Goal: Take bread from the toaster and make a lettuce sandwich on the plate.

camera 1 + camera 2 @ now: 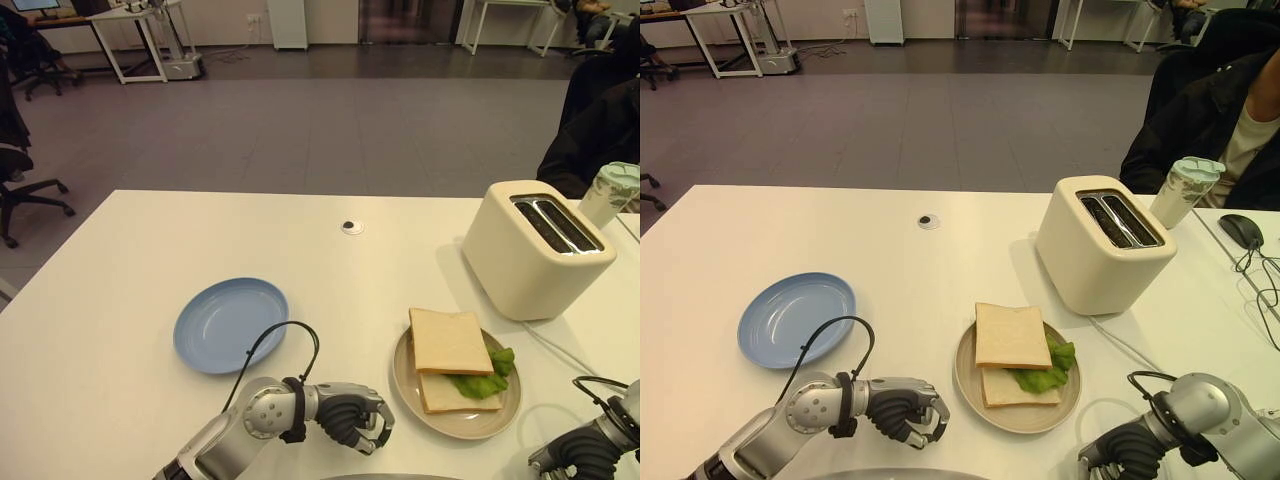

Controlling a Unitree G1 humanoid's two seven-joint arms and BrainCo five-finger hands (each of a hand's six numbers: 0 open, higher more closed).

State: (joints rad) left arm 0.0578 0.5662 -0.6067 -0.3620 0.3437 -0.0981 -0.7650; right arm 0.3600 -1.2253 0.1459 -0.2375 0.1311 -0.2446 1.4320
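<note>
The sandwich is judged to be assembled: a lower slice (450, 393), lettuce (490, 378) and a top slice (448, 340) are stacked on the plate (472, 426). This plate lies on the bench (100, 300) just right of and slightly beyond the left robot hand (350, 418), and left of and beyond the right robot hand (1125, 452). Both robot hands are held low at the near edge of the bench, fingers curled together, with nothing clamped. The top slice is seated off-centre on the lower slice, so the lettuce is exposed on the side nearer the right robot hand. A slide of the top slice is to be expected if the plate is bumped or the stack is pressed from one side. A rightward sweep of the left robot hand could shove the plate by its rim. The toaster (520, 265), its slots seen empty, stands beyond the right robot hand. Its cable (560, 345) runs across the bench between them and could be snagged by a forward reach. A blue plate (230, 325) lies beyond the left robot hand.
</note>
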